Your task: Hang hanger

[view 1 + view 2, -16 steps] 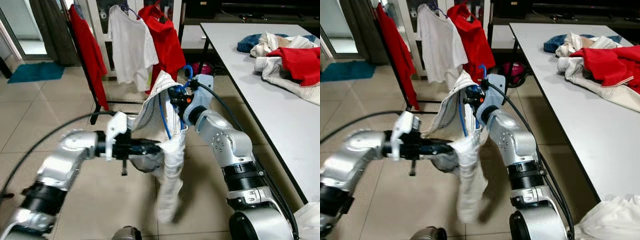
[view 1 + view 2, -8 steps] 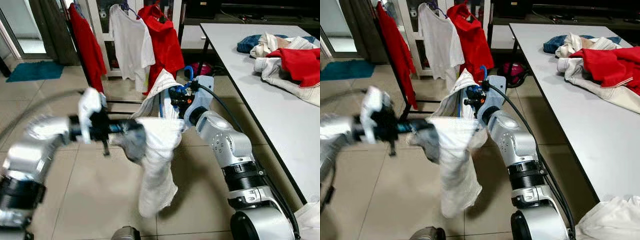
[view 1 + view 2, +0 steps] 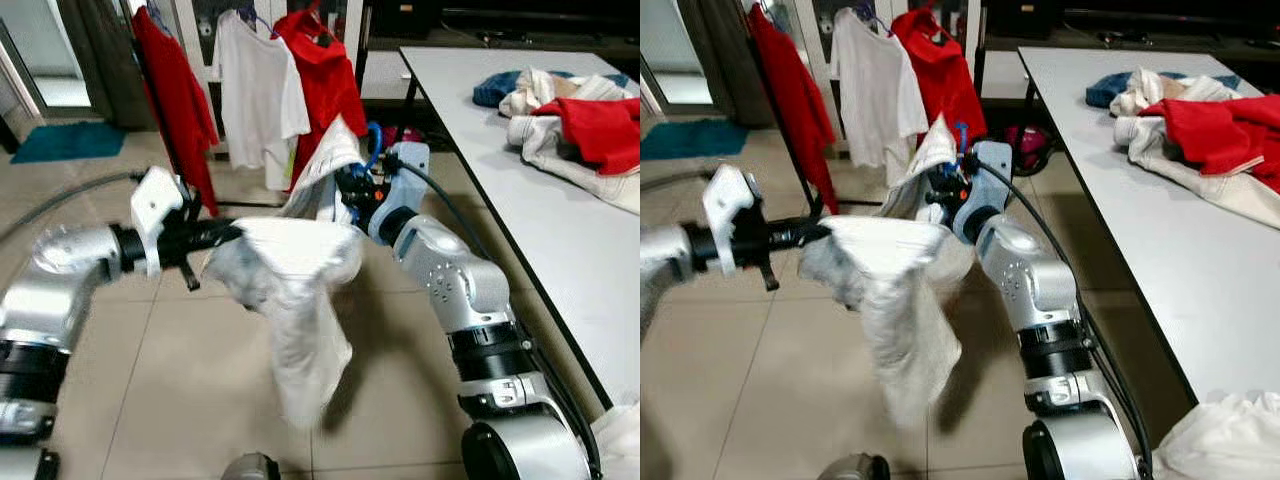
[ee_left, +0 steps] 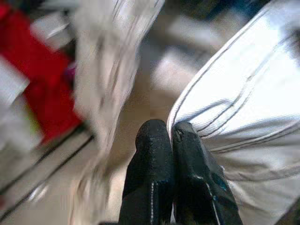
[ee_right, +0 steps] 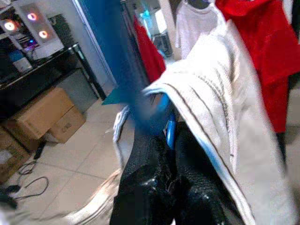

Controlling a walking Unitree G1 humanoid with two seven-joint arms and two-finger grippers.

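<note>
Left gripper [image 3: 225, 233] has pulled the white garment [image 3: 290, 290] out sideways, pinching it; right gripper [image 3: 352, 190] pinches one blue hanger [image 3: 374, 142]

Matt white ribbed cloth garment [image 3: 300, 300], glossy blue plastic hanger [image 5: 164, 126], brushed-metal arms.

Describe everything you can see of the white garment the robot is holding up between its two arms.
The white garment is soft cloth with thin dark stitched lines, seen close in the left wrist view. It hangs in the air above the tiled floor, in front of the clothes rack. The left gripper is shut on one side, pulling it out flat, while the right gripper pinches the blue hanger under its peaked top. The lower part droops loosely and looks blurred.
</note>
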